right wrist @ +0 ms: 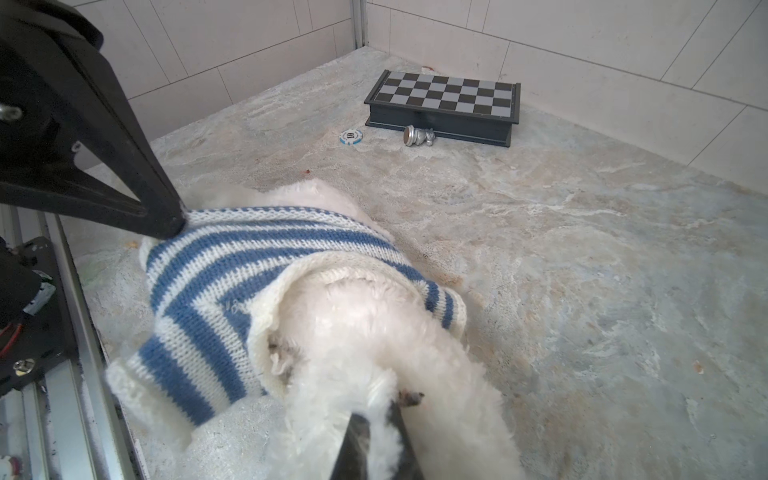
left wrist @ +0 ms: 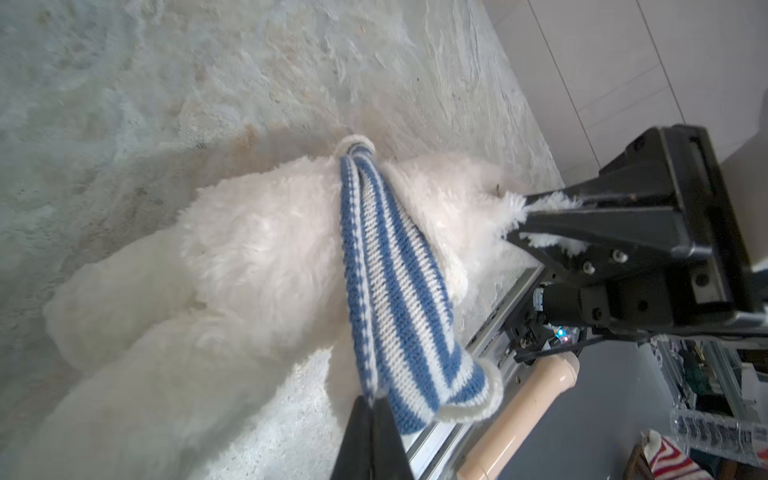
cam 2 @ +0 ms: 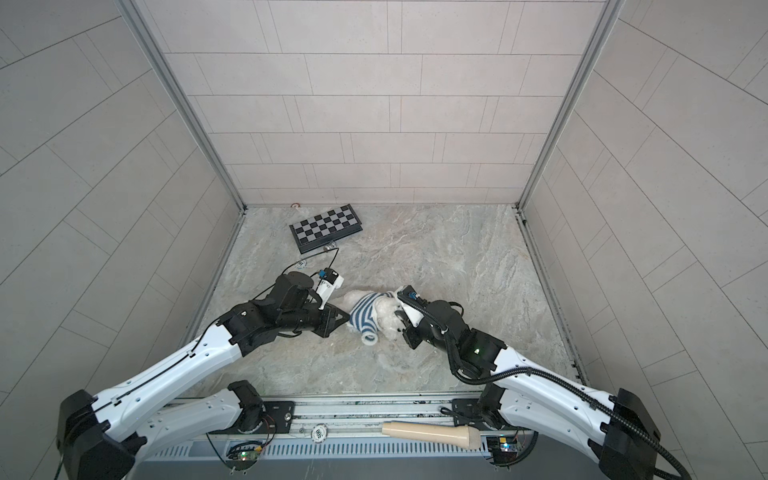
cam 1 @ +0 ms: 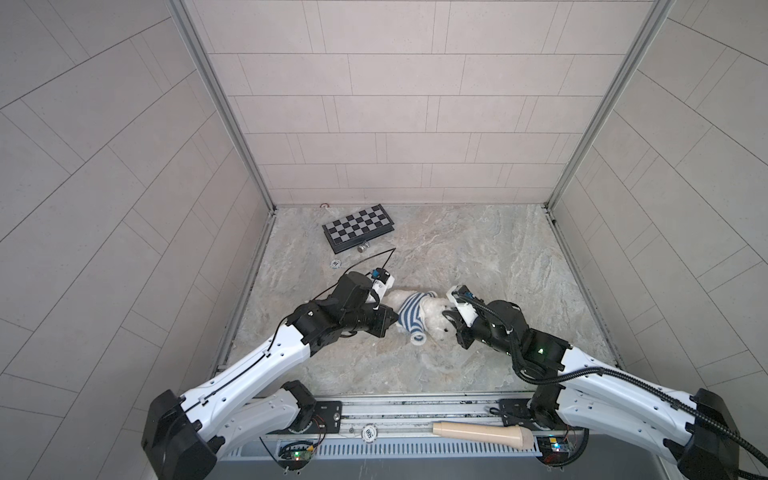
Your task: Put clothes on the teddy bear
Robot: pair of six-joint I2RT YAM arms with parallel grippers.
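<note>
Teddy bear (cam 1: 434,316) with head through striped sweater (right wrist: 216,266), bunched at the neck; sleeves apparently empty, torso bare. It lies between left gripper (left wrist: 370,405), clamped on the hem, and right gripper (right wrist: 376,419), clamped on head fur.

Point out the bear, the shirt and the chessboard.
bear (right wrist: 374,324): right wrist view, white fur outside the shirt's opening.
shirt (right wrist: 232,253): right wrist view, middle of the striped knit.
chessboard (right wrist: 444,89): right wrist view, chequered top.
</note>
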